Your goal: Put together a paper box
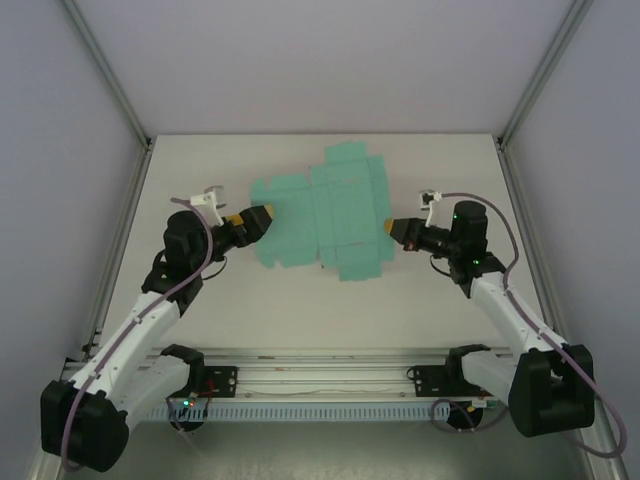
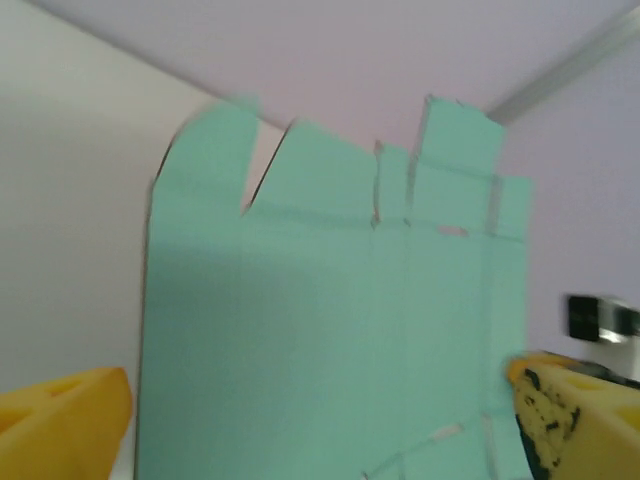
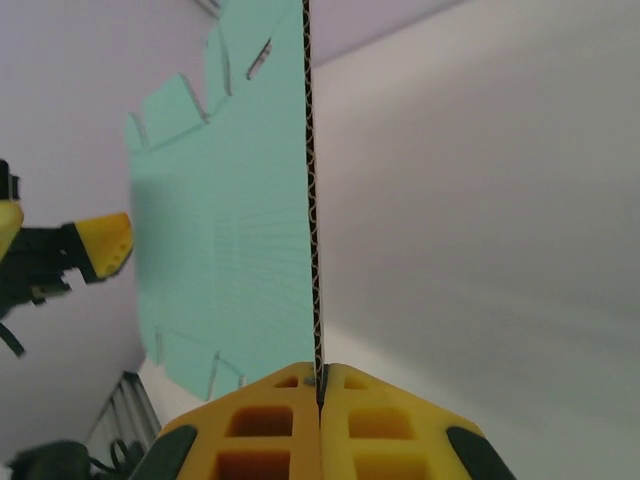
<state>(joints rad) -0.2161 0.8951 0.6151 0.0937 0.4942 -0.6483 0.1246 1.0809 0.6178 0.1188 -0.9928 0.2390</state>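
Table (image 1: 430, 160): white and matte, boxed in by pale walls (image 1: 300, 60), with a metal rail (image 1: 320, 372) along the near edge where both arm bases sit.

Left arm (image 1: 130, 330): reaches up and inward from the lower left, black wrist cocked toward the middle of the table. Right arm (image 1: 510, 310): mirrors it from the lower right.

Paper box (image 1: 325, 215): not yet a box but a flat die-cut sheet of teal-green card, unfolded. It hangs above mid-table between the two wrists, skewed a little, with tabs and flaps jutting from its far and near edges. Creases and small slots show on its face in the left wrist view. The sheet is held up well clear of the surface.

Left gripper (image 1: 262, 217): at the sheet's left edge, jaws spread wide. In its own wrist view the yellow fingers (image 2: 65, 415) stand far apart at the bottom corners, the card running between them; no pinch visible.

Right gripper (image 1: 392, 228): at the sheet's right edge, jaws pressed together. In the right wrist view the card's corrugated edge (image 3: 314, 200) runs edge-on straight down into the seam between the two yellow pads (image 3: 265, 420), clamped there.
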